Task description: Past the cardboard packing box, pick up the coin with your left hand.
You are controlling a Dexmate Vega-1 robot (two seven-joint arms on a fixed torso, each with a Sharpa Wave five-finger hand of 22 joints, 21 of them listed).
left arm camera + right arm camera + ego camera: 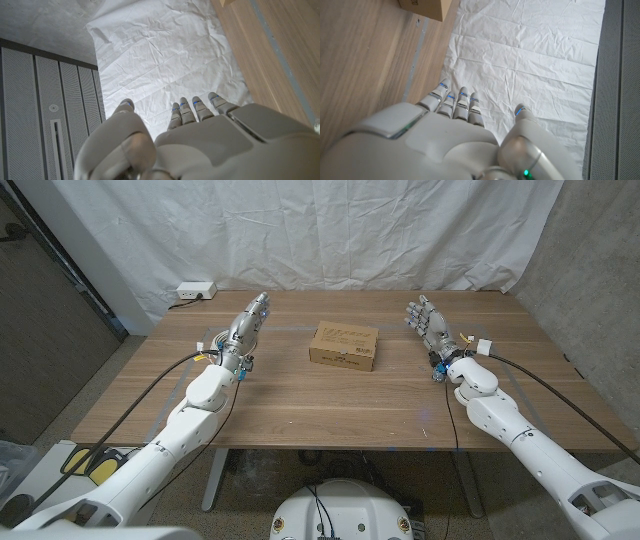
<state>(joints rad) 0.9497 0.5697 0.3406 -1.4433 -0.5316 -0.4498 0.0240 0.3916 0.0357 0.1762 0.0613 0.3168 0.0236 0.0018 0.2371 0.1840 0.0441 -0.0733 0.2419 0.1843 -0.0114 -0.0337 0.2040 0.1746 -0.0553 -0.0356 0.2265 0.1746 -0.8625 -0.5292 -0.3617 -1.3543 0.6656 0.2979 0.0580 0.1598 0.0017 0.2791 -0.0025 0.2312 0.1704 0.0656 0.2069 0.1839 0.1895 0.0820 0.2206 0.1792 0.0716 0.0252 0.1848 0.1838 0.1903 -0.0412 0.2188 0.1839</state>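
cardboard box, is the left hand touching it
No, in the head view the left hand stands open over bare wood, well apart from the cardboard box at the table's middle.

The right robot hand (455,135), its fingers (462,102) extended and empty, reaches toward a creased white sheet (530,55) beyond the wooden worktop (365,60), a cardboard box (427,7) nearby.

Coin hidden behind cardboard box (344,345); box cut off in wrist views.

The box (343,345) was set on the table (300,405) between the left hand (247,323) and the right hand (427,322), well apart from both. A power strip (194,291) was placed beyond the left hand, at the far edge.
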